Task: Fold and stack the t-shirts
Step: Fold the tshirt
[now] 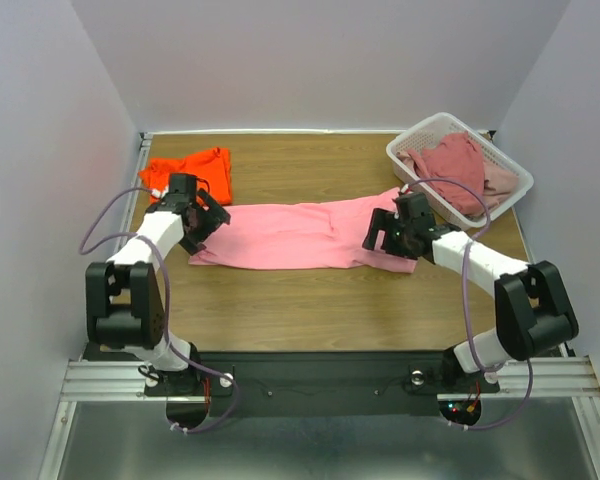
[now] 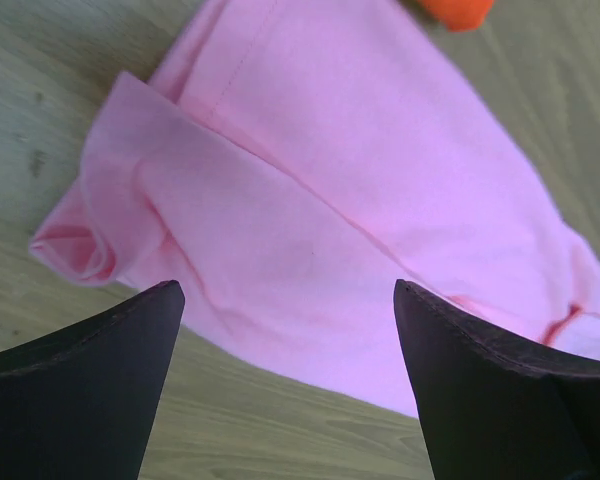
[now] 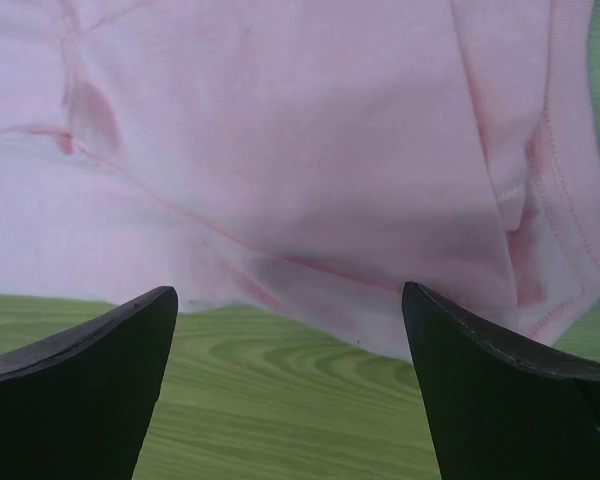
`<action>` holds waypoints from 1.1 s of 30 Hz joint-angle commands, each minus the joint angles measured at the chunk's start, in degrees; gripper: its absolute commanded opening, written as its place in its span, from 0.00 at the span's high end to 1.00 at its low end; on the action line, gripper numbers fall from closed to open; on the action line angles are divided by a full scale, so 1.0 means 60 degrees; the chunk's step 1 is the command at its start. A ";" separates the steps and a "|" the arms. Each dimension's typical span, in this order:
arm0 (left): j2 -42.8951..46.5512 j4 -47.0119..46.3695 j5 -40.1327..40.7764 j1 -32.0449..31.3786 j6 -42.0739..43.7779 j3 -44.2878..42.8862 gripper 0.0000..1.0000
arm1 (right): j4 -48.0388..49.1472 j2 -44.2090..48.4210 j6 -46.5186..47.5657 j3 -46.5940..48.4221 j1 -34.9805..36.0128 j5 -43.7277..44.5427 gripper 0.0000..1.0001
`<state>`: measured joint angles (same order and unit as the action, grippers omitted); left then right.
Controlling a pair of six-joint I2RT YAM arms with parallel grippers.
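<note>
Four t-shirts, one basket and two arms show on the wooden table (image 1: 310, 310).

At the far left corner lies the one orange t-shirt (image 1: 190, 170), roughly flat and bunched at its edges. Just beside its near edge, the left gripper (image 1: 208, 215) hangs over the left end of the one bubblegum pink t-shirt (image 1: 300, 235). This shirt lies as a long band across the middle of the table, running from left to right. In the left wrist view the fingers (image 2: 100, 380) stand wide apart with nothing between them, above the shirt's near edge, where one corner is rolled over on itself.

The right gripper (image 1: 380, 232) hangs over the right end of the same pink shirt. Its fingers (image 3: 90, 390) are likewise spread wide and hold nothing, with the shirt's near edge and bare wood below them. Whether either pair of fingertips touches the cloth cannot be told.

At the far right corner stands the white slatted basket (image 1: 415, 130). In it lie two crumpled shirts: the dusty rose t-shirt (image 1: 450, 160) toward its left and the pale pink t-shirt (image 1: 498, 180) toward its right, touching each other.
</note>
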<state>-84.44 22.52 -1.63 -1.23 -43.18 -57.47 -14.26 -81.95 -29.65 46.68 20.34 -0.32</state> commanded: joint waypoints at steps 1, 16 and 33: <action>-0.1056 -0.0442 -0.0168 -0.0306 0.0311 0.0159 0.02 | 0.0062 -0.1146 -0.0171 0.0963 0.0038 0.0522 0.00; 0.1107 -0.0887 -0.0317 -0.1566 -0.0844 0.4204 0.02 | 0.0048 -0.7618 0.2125 0.7283 0.0038 -0.1118 0.00; 0.1393 -0.2169 -0.1339 -0.4917 -0.3831 0.5725 0.02 | 0.0004 -1.2166 0.2364 1.3752 0.0038 -0.4165 0.00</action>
<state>-69.97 5.87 -6.79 -26.30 -60.64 -28.38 -8.05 -149.56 -13.50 127.48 20.27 -20.16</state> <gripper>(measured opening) 0.985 0.997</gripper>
